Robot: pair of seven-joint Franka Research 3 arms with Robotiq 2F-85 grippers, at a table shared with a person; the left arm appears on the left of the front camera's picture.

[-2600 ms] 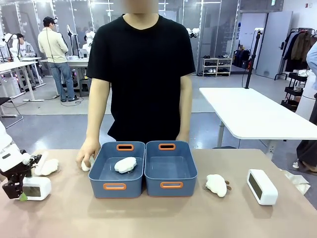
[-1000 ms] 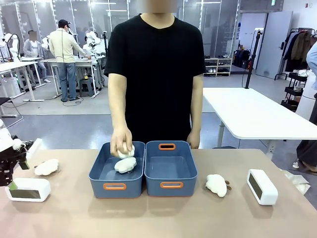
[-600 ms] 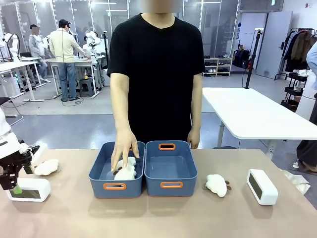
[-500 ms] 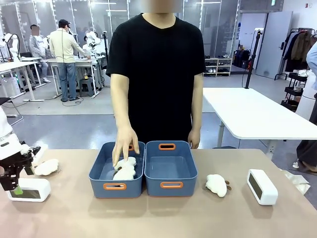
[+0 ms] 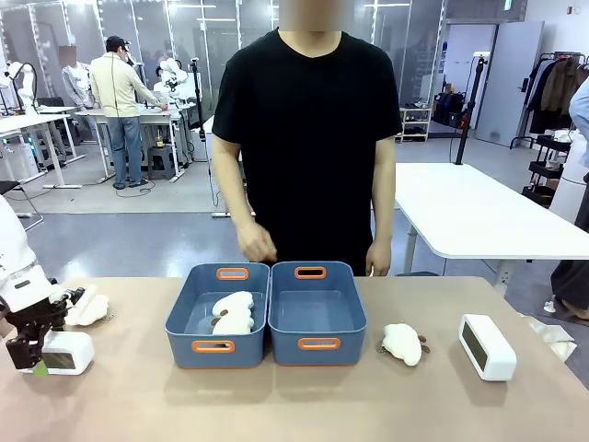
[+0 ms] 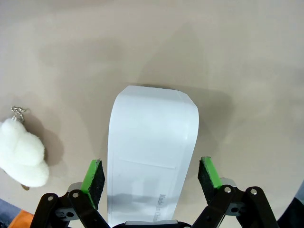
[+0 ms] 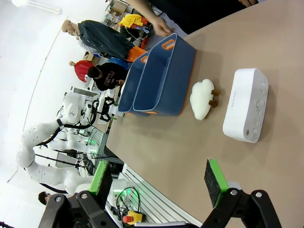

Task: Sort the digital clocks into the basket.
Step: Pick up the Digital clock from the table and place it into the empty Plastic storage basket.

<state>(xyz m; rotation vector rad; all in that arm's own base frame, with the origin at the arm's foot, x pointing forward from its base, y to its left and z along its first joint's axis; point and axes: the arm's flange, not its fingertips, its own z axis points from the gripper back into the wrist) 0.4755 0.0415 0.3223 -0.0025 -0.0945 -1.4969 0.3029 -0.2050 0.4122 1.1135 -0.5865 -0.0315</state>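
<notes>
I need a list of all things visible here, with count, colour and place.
Clocks: 2, white: left clock far left, right clock far right.
Baskets: 2, blue-grey, mid-table: left basket, right basket.
Plush toys: 4, white: two in left basket, one by left clock, one right of baskets.
Table: 1, tan.
Hands: 2, person's, behind baskets.
End effectors: 2, black: left end effector closing on left clock, right end effector open, raised.

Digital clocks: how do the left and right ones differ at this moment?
The left digital clock sits between the left gripper's pads; the right digital clock stands free. The left digital clock faces the front camera; the right digital clock is turned at an angle. Both are white and on the table, outside the baskets.
</notes>
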